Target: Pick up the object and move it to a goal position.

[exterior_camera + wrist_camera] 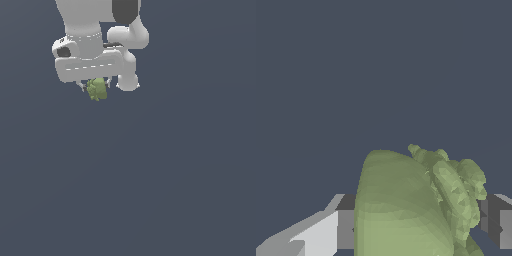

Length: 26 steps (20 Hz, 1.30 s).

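Observation:
The object (97, 89) is a small lumpy yellow-green item. It hangs between the fingers of my white gripper (95, 85) near the top of the exterior view, left of centre. The gripper is shut on it. In the wrist view the object (411, 205) fills the space between the two fingers (338, 227), whose grey pads press on both of its sides. No goal marker shows in either view.
The white arm (100, 35) comes down from the top of the exterior view. Behind and below it there is only a uniform dark blue-grey ground (150, 190). No other objects or edges show.

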Each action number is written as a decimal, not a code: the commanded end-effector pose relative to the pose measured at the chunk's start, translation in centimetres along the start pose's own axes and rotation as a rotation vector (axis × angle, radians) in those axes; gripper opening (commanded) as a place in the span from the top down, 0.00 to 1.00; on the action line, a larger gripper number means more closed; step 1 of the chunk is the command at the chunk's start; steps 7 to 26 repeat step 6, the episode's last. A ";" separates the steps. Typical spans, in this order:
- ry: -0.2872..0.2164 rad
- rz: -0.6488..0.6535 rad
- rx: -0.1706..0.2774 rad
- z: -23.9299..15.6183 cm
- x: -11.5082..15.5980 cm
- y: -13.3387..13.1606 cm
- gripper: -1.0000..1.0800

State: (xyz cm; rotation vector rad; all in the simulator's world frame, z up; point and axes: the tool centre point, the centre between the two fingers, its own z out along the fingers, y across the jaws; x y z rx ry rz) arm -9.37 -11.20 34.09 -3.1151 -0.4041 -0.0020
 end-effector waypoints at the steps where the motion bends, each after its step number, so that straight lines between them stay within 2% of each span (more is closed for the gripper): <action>1: -0.001 -0.001 0.000 -0.8 -0.1 0.4 1.00; 26: -0.001 -0.001 0.000 -1.4 0.0 0.7 1.00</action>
